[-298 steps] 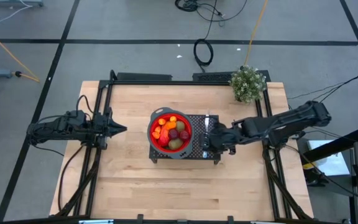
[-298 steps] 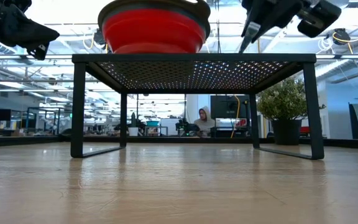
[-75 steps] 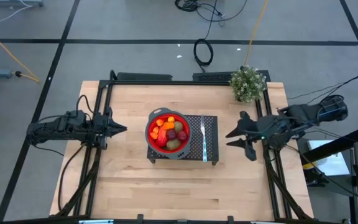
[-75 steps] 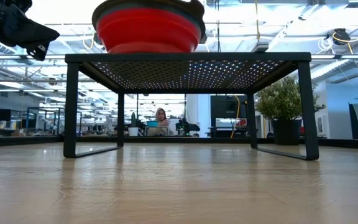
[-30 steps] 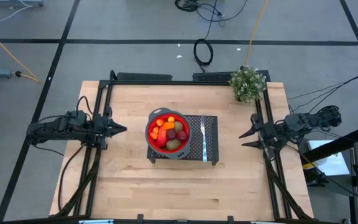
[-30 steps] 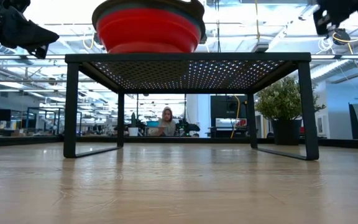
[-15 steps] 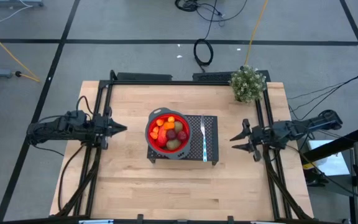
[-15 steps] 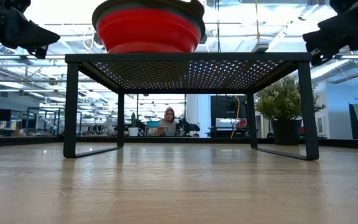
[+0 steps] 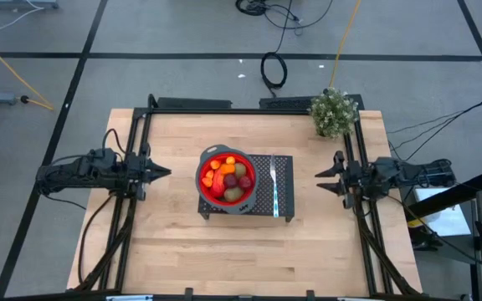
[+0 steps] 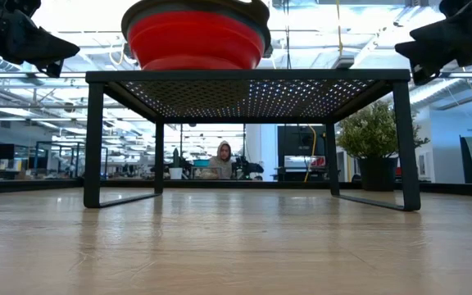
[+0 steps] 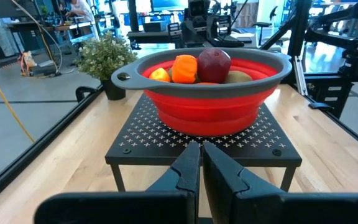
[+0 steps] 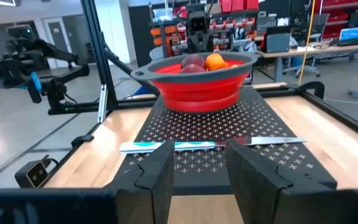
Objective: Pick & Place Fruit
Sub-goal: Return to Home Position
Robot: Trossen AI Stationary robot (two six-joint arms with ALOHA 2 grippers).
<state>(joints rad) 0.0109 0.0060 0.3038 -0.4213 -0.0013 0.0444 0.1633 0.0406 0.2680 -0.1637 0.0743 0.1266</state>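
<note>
The fruit (image 9: 228, 176), orange, dark red and brown-green toy pieces, lies heaped in a red bowl (image 9: 203, 179) with a grey rim. The bowl stands on the top of a black perforated rack (image 9: 284, 205) at mid-table. In the left wrist view an orange piece (image 11: 184, 68) and a dark red one (image 11: 214, 62) show above the rim. My left gripper (image 9: 164, 172) hovers shut, left of the rack, pointing at it. My right gripper (image 9: 323, 181) hovers open, right of the rack, with nothing between its fingers (image 12: 155, 174).
A thin pale-handled utensil (image 9: 273, 180) lies on the rack top beside the bowl, on its right. A potted green plant (image 9: 335, 113) stands at the table's far right corner. Black frame rails (image 9: 132, 159) run along both table sides. A person sits in the room beyond (image 10: 222, 160).
My right gripper has drawn back to the table's right side and levelled out, still pointing at the rack, its fingers farther apart than before. The bowl and fruit have shifted slightly left with the rack, and the utensil, tilted up at my right gripper before, now lies flat on the rack.
</note>
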